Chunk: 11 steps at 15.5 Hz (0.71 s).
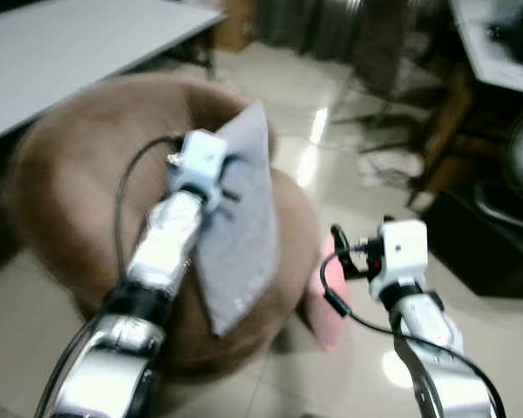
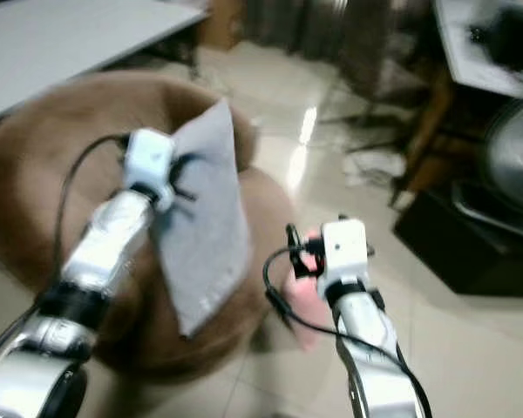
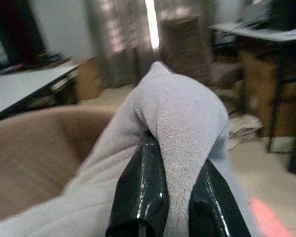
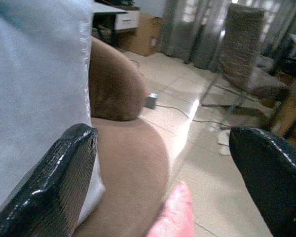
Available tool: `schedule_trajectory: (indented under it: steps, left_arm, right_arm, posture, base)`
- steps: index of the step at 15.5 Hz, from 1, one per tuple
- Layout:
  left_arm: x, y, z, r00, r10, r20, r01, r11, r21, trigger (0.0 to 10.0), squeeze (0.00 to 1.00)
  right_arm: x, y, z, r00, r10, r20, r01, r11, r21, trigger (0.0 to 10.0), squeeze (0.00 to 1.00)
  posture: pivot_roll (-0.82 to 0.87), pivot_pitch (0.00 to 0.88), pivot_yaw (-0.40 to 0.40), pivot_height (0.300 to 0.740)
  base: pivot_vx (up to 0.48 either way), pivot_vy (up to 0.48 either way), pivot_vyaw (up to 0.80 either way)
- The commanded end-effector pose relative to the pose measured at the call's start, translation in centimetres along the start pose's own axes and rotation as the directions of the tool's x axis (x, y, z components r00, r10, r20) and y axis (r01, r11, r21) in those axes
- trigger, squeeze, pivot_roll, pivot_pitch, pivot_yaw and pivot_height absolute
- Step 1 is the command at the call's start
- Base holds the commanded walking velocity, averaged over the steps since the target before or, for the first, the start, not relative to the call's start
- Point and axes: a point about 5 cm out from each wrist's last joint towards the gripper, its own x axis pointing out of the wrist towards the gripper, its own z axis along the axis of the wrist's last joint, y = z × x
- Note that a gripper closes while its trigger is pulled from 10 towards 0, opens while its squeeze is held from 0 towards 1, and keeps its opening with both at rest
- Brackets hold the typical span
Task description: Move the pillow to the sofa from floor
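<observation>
A glossy tiled floor (image 1: 349, 148) surrounds a round brown sofa (image 1: 70, 174). Above the sofa, the left gripper (image 3: 180, 197) pinches a fold of the grey pillow (image 1: 240, 218). The right gripper (image 4: 163, 173) hangs spread apart beside a pink object (image 1: 333, 287) on the floor.

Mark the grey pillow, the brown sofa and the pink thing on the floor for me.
grey pillow (image 1: 240, 218), left eye view, middle of its flat face.
brown sofa (image 1: 78, 165), left eye view, its rounded back.
pink thing (image 1: 336, 292), left eye view, its visible edge beside the sofa.
</observation>
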Motion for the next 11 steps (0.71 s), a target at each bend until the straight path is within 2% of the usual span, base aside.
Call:
schedule_trajectory:
  steps: [1,3,8,9,10,11]
  left_arm:
    - [0.6,0.4,2.1,0.996,-0.003,0.093,-0.001,0.999,0.038,10.0,0.0]
    - [1.0,0.3,1.8,0.998,-0.001,0.071,-0.002,0.999,0.053,10.0,0.0]
    - [1.4,1.9,0.2,0.995,0.075,-0.06,-0.066,0.988,0.141,10.0,0.0]
    - [1.1,2.5,-0.4,0.991,0.089,-0.096,-0.075,0.987,0.142,10.0,0.0]
    - [0.8,3.3,-1.4,0.975,0.121,-0.185,-0.09,0.982,0.166,10.0,0.0]
    - [0.5,3.8,-2.0,0.964,0.136,-0.228,-0.1,0.981,0.164,10.0,0.0]
  right_arm:
    - [0.1,-0.2,0.6,1.0,-0.006,0.024,0.007,1.0,-0.014,10.0,0.0]
    - [0.1,-0.2,0.5,1.0,0.004,0.019,-0.003,1.0,-0.016,10.0,0.0]
    - [-0.9,0.8,-0.2,0.992,0.128,-0.023,-0.128,0.991,-0.024,10.0,0.0]
    - [-1.2,0.9,-0.6,0.986,0.164,-0.043,-0.165,0.986,-0.014,10.0,0.0]
    - [-1.8,0.9,-1.1,0.972,0.221,-0.079,-0.221,0.975,-0.002,10.0,0.0]
    - [-2.3,0.8,-1.4,0.959,0.268,-0.091,-0.271,0.962,-0.028,10.0,0.0]
  posture:
    - [0.05,0.005,-0.052,0.74]
    - [0.05,0.005,-0.052,0.74]
    - [0.05,0.025,-0.041,0.74]
    - [0.05,0.028,-0.039,0.74]
    - [0.05,0.033,-0.037,0.74]
    - [0.05,0.035,-0.036,0.74]
  base:
    - [0.412,0.0,0.0]
    - [0.414,0.0,0.0]
    - [0.374,0.0,0.8]
    - [0.0,0.0,0.0]
    - [0.0,0.0,0.0]
    - [0.0,0.0,0.0]
